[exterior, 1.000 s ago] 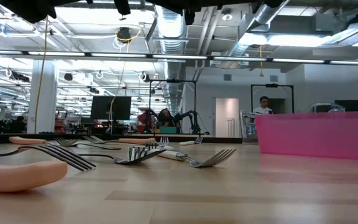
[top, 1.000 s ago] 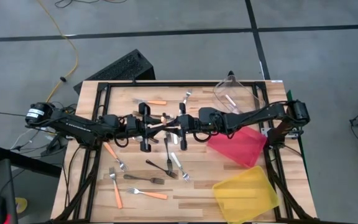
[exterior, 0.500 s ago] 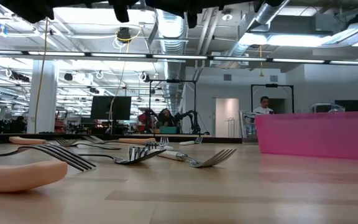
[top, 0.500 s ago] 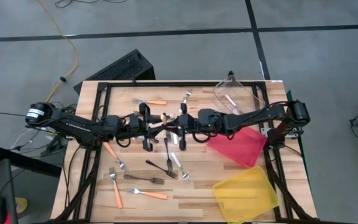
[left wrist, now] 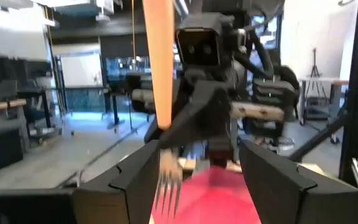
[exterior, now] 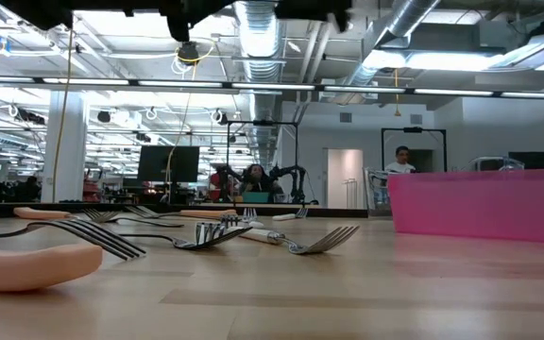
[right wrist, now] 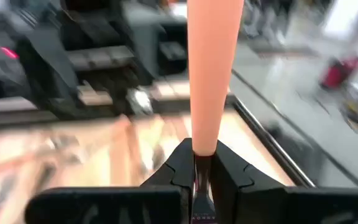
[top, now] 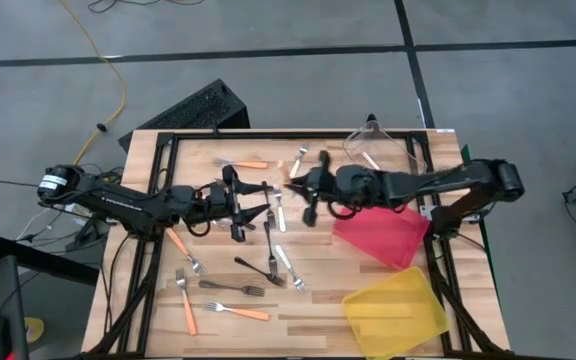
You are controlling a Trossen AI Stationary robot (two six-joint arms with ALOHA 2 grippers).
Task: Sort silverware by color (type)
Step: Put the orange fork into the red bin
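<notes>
clearly we judge the orange-handled fork [right wrist: 214, 74] light, stiff and slippery (best pinched near the neck), as the right gripper [right wrist: 199, 167] clamps it, left gripper [left wrist: 194, 171] spread wide.

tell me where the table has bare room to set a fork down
Bare wood shows between the yellow bin and the orange-handled fork at the near edge, and along the far edge left of the clear bin. The middle is crowded: scattered forks lie under both arms.
</notes>
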